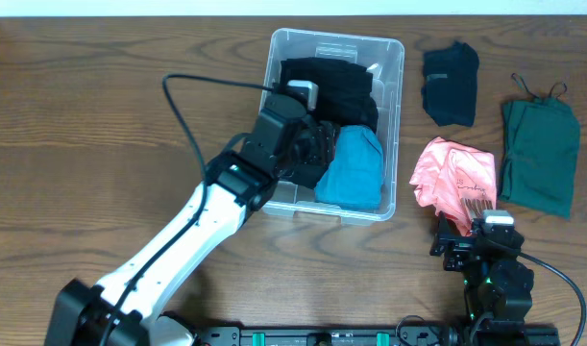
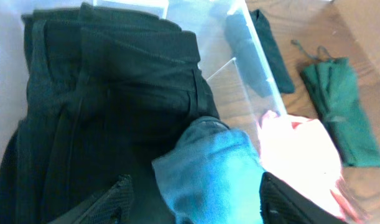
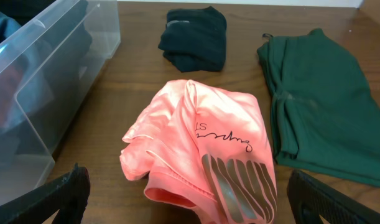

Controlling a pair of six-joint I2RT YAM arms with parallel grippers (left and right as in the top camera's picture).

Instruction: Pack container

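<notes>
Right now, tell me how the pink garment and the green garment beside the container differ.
The pink garment is crumpled in a heap; the green garment is folded flat. The pink garment carries printed lettering and silvery stripes; the green garment is plain, with thin straps. The pink garment lies nearer the container than the green garment. Both rest on the table, outside the container.

Covered, cropped and washed out
From overhead, the left gripper [image 1: 315, 146] hides where the black garment [image 1: 327, 82] meets the teal garment [image 1: 355, 168]. In the left wrist view the pink garment [image 2: 298, 149] is glare, its print unreadable. The right wrist view crops the container [image 3: 65, 56] at the left edge and the green garment [image 3: 320, 106] at the right
</notes>
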